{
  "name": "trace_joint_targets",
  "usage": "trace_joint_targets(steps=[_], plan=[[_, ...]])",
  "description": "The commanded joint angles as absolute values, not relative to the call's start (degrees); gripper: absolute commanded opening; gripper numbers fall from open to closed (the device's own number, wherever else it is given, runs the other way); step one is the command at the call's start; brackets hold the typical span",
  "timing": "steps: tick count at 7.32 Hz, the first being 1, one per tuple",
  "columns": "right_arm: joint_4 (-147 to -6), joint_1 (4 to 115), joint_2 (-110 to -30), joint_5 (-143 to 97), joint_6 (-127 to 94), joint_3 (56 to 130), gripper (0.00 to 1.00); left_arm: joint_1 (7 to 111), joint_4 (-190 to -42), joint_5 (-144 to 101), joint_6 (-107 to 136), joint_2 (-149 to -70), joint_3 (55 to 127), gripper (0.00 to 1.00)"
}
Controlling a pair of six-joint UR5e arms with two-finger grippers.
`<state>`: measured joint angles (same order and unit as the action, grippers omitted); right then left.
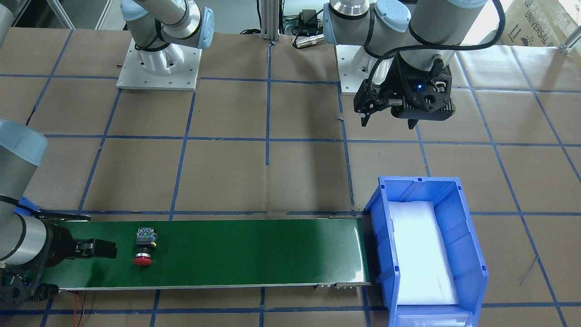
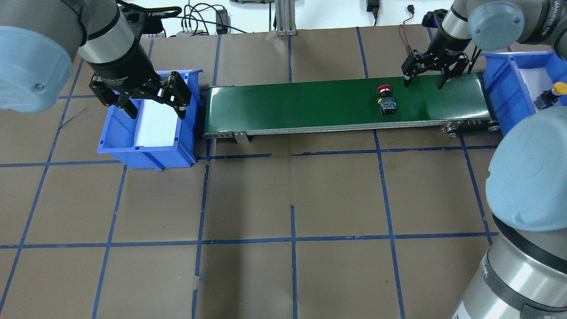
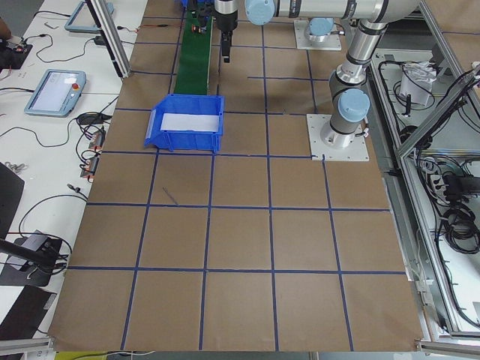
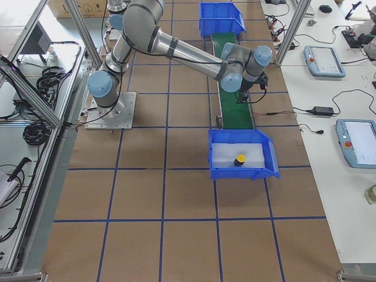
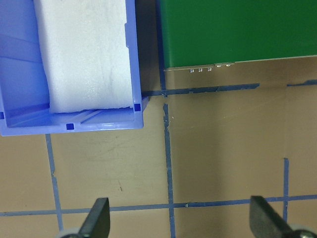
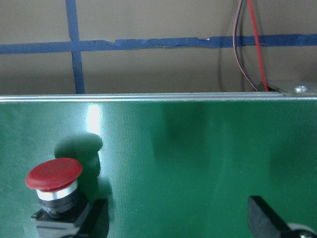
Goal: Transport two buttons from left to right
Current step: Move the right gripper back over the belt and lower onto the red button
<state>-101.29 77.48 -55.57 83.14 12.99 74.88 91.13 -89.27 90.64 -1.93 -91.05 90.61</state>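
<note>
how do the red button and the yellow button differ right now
Cap colour: the red button has a red cap, the yellow button a yellow one. Place: red lies on the green belt, near the right gripper; yellow sits in the blue bin on white foam. Both have a round cap on a dark body.

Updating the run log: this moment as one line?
red button: on belt | yellow button: in right bin | left tool: open, raised near left bin | right tool: open, beside red button
</note>
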Motion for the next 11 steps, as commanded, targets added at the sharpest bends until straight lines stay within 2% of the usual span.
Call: trace_joint_targets(steps=[1, 11], plan=[[-101.3, 77.7, -55.6, 83.1, 12.0, 74.9, 0.99, 91.1, -89.2, 90.6, -1.8, -91.1, 90.5, 1.0], [-102.0, 80.7, -55.4, 81.7, 8.0, 76.6, 0.99, 91.1, -89.2, 90.6, -1.9, -91.1, 90.5, 1.0]])
